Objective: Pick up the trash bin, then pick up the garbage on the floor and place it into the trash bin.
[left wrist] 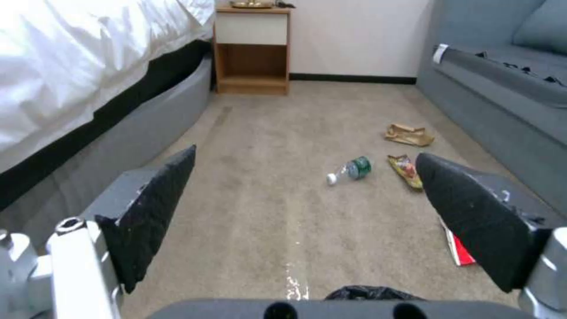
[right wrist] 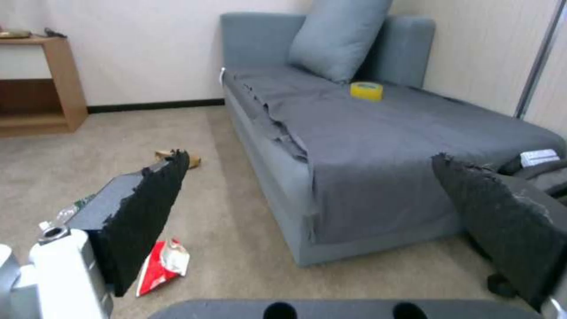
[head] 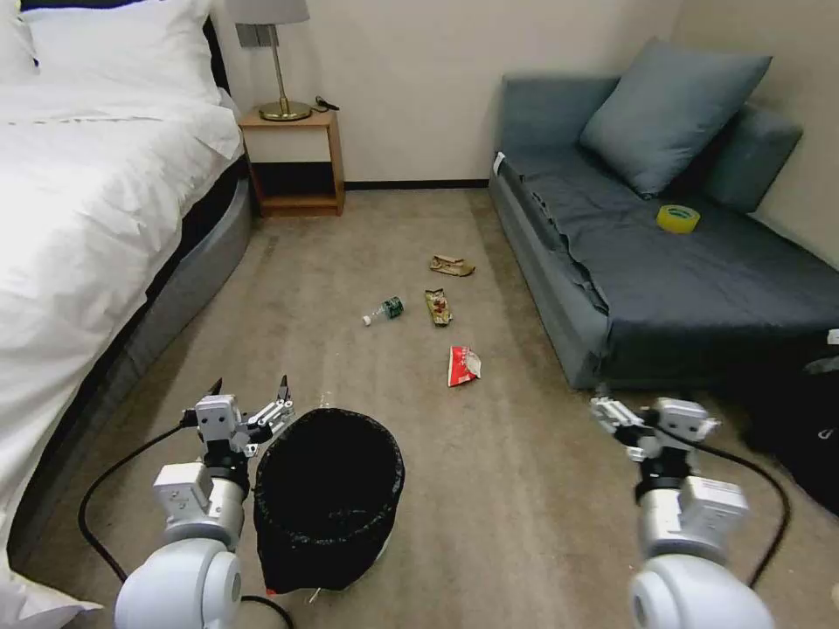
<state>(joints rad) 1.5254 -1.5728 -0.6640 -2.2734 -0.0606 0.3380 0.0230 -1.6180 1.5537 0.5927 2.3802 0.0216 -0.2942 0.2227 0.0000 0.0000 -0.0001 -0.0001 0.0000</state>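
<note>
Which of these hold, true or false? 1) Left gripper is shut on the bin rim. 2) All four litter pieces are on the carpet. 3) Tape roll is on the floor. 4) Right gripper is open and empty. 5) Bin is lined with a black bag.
1) False. The left gripper is open, beside the trash bin at its rim, holding nothing.
2) True. The red-and-white wrapper, brown-gold wrapper, small bottle and tan wrapper all lie on the carpet.
3) False. The yellow tape roll sits on the sofa.
4) True. The right gripper is open with nothing between its fingers.
5) True.
</note>
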